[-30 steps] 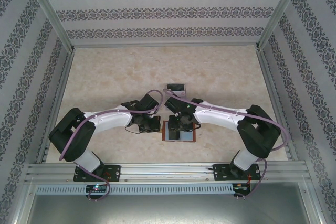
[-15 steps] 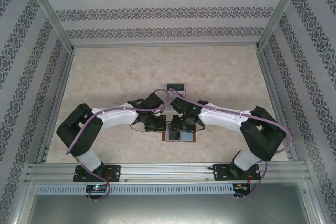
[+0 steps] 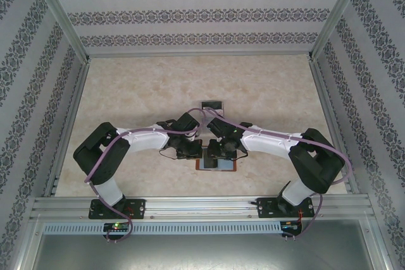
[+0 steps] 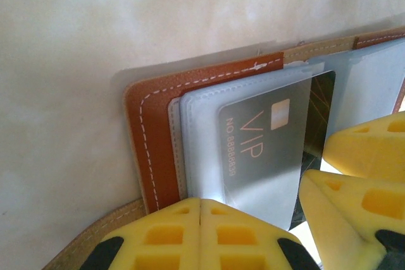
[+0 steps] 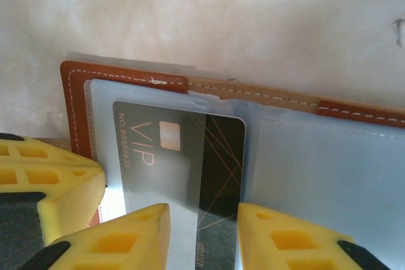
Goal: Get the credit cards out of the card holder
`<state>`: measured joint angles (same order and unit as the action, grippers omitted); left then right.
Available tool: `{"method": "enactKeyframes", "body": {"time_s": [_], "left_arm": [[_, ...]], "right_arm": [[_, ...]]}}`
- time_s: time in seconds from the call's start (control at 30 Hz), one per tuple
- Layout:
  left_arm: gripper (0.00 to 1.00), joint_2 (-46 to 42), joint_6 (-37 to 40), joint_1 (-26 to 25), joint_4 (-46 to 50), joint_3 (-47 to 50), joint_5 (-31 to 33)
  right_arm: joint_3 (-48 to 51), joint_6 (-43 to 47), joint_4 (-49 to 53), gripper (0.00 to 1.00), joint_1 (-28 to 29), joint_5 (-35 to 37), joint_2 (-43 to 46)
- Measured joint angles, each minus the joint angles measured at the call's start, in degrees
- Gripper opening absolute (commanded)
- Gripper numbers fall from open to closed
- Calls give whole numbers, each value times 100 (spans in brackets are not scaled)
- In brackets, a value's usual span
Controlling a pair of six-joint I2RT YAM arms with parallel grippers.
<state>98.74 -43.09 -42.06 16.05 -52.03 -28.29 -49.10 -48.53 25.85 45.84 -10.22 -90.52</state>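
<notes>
The card holder (image 3: 205,165) lies open on the table, brown leather (image 4: 152,137) with translucent grey-blue sleeves (image 5: 316,169). A dark credit card (image 5: 221,156) marked VIP sits in the left sleeve, its right part sticking out bare (image 4: 319,112). My left gripper (image 4: 200,202) is shut, its tips pressed on the near edge of that sleeve. My right gripper (image 5: 202,216) is open, its two fingers apart over the card's bare strip. In the top view the left gripper (image 3: 192,151) and right gripper (image 3: 221,152) meet over the holder.
A small pale object with a dark face (image 3: 212,104) stands on the beige table (image 3: 139,93) just behind the grippers. Patterned walls and metal rails (image 3: 69,124) close in the table on three sides.
The left arm has swung right, bringing its shut gripper onto the holder. The right gripper's jaws have narrowed a little over the card.
</notes>
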Motion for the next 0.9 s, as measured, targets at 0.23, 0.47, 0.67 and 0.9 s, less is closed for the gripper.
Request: {"method": "enactKeyframes", "body": {"time_s": [0.23,0.47,0.67,0.9], "left_arm": [[0,7,15,0,70,-31,26],[0,4,44,0,170,-72,61],[0,-20,46,-9,404,-133,192],[0,-22,48,-216,520,-402,238]], "right_arm": [[57,0,-61,35,-63,-26,2],[286,-22,-313,29,-155,-151,31],[557,-87,-671,26,-293,-380,170],[859,-127,-1102,24,-417,-627,304]]}}
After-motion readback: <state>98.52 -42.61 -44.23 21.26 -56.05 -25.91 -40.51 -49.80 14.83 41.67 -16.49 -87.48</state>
